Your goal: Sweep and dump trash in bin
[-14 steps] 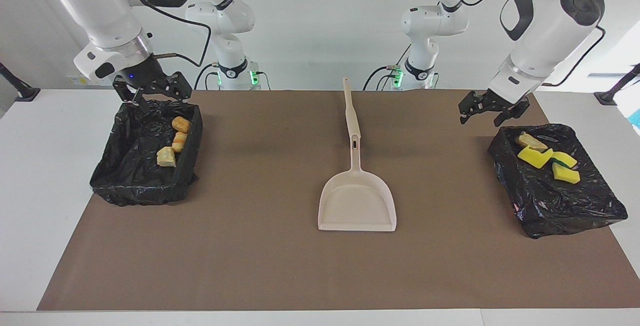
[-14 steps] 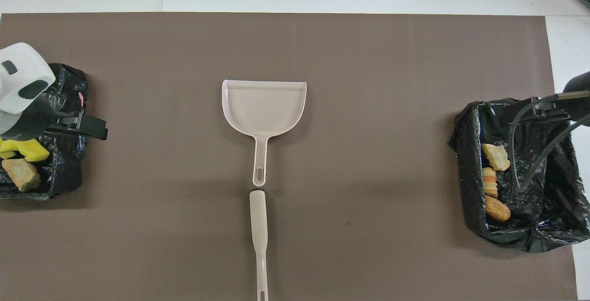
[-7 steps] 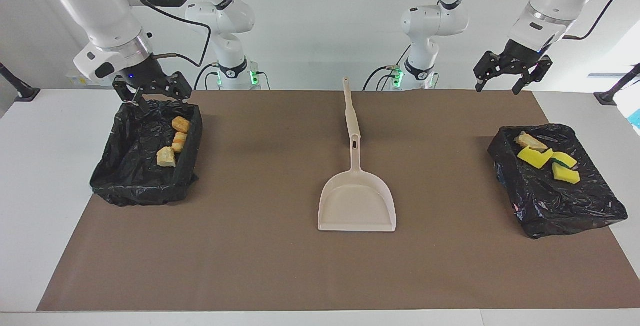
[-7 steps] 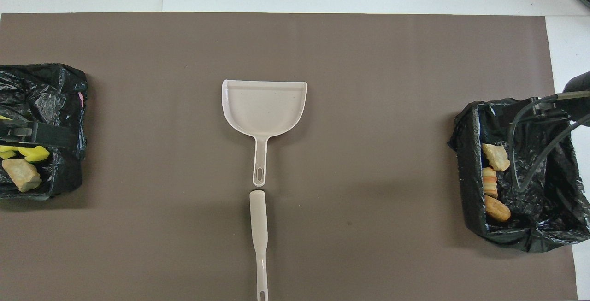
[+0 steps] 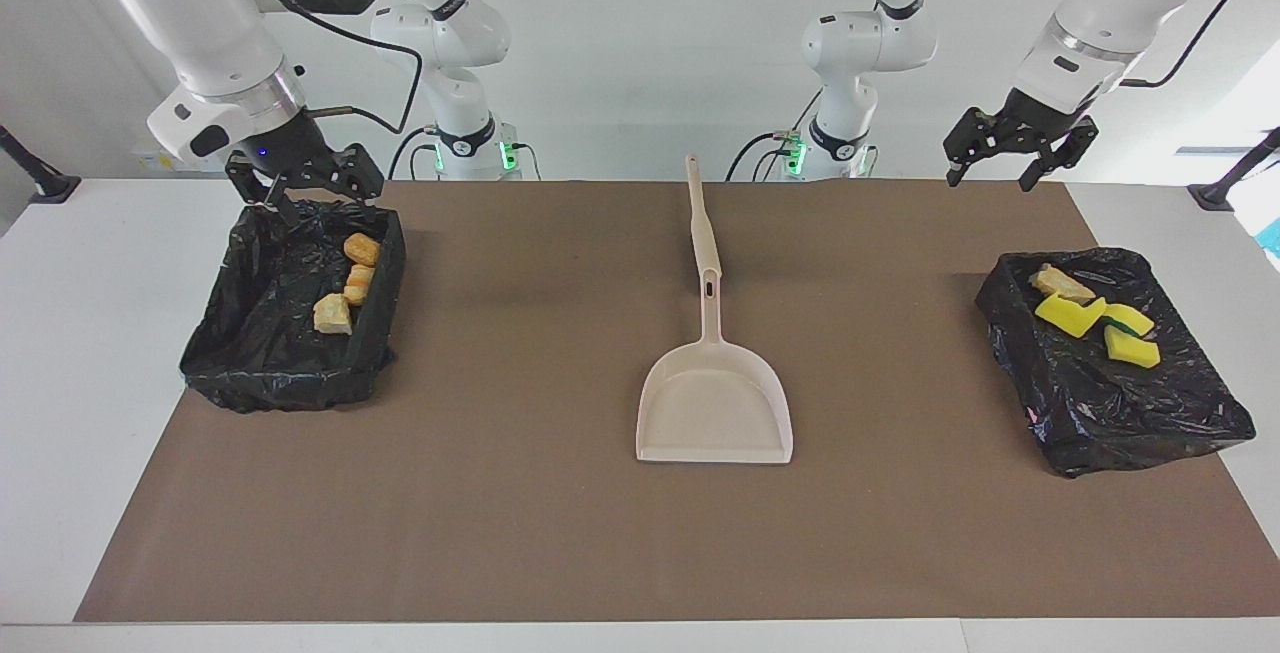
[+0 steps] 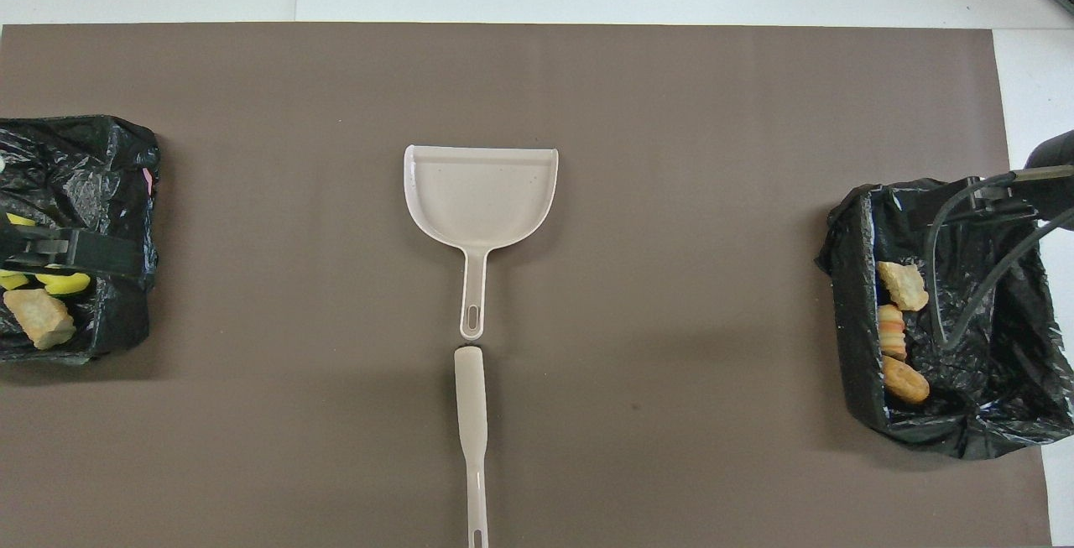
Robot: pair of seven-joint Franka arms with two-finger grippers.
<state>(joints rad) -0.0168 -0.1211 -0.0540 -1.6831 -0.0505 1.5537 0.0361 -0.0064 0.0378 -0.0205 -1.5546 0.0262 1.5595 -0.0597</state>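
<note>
- Already, the trash point(image 5: 346, 285) sits in two black-lined bins point(image 5: 250, 353), one at each bench end.
- Left pincer point(image 5: 1008, 149) hangs open and empty over one bin's near edge.
- Right pincer point(image 5: 305, 185) open, empty, over the other bin.

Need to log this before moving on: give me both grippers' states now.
Left gripper: open, holding nothing, raised above the bin with sponges.
Right gripper: open, holding nothing, over the rim of the bin with bread pieces.

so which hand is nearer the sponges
Left. The left hand hangs open, raised above the robots' edge of the bin holding the sponges. The right hand is open at the other bin, at the table's opposite end.
</note>
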